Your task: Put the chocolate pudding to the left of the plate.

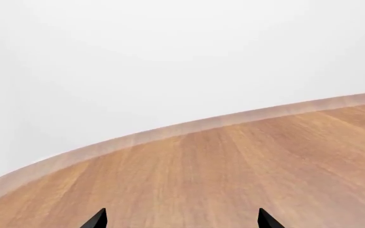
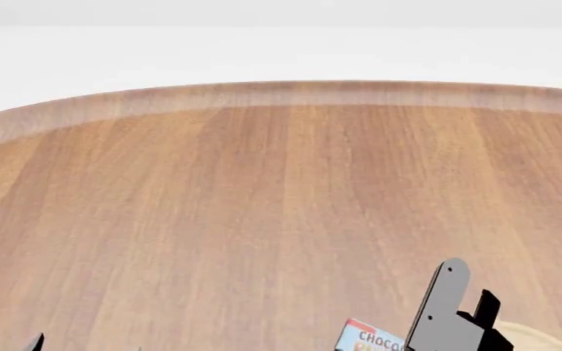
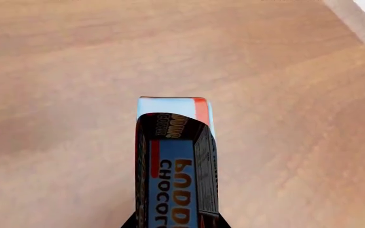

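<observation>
Wood grain in warm brown fills every view: a round table [image 2: 213,219] with a paler rim, and behind it only plain white wall. In the left wrist view the left gripper [image 1: 181,219] shows as two black fingertips [image 1: 97,219] set wide apart over bare tabletop, with nothing between them.

In the right wrist view the pudding [image 3: 176,166] sits squarely between the right gripper's [image 3: 176,223] two dark fingertips, which press against its sides at the frame's edge, so it appears clamped. Its far end, beyond the tips, is light blue with a red corner; the face toward the camera is blue framed in dark brown, with dark lettering reading "CHOCO" and part of "PUDDING" in orange.

From the head view the carton's corner reads "CHOCO" just beside the right arm's grey link, and a sliver of the tan plate [image 2: 535,338] lies just past that arm on the other side
</observation>
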Motion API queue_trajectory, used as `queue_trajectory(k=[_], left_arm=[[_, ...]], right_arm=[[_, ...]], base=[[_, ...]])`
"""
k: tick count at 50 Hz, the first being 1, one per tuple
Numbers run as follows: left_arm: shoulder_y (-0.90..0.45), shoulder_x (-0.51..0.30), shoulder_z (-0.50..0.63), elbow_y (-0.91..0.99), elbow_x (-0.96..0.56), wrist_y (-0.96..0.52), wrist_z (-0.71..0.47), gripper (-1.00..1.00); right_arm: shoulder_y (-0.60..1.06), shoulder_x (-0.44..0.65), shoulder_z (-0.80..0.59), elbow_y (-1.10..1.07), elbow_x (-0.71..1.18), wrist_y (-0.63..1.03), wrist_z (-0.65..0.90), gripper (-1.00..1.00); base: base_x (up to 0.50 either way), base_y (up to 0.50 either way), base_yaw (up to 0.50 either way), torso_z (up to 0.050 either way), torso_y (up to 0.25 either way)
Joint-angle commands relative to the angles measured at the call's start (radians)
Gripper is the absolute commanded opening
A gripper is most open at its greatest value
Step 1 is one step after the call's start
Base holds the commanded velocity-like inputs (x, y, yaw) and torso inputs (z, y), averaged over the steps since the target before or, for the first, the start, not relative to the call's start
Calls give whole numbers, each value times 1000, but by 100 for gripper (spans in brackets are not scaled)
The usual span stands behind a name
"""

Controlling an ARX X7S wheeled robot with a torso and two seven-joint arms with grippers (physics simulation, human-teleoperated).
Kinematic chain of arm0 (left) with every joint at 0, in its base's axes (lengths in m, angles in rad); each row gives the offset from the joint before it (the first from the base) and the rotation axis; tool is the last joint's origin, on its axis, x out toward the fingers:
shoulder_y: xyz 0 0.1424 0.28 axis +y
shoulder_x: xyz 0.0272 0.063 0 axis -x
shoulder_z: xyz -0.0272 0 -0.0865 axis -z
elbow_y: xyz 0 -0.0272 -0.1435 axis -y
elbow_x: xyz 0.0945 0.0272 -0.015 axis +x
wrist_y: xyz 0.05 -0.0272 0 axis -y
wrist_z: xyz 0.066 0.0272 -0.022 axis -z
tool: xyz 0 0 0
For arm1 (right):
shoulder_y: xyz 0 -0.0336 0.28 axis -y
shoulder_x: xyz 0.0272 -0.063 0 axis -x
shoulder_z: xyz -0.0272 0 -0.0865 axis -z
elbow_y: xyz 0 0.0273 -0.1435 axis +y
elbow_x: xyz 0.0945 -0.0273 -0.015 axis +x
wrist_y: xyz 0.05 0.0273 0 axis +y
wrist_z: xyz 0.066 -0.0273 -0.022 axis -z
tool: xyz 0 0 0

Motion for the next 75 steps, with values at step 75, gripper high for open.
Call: queue_trajectory(k=[75], left_arm=[[-10,-14,21,-5,-13,6,-16,100]], right_arm=[[152,-310,-68,811,-56,-433,-23,-100]], base=[[0,0,0,0,0]])
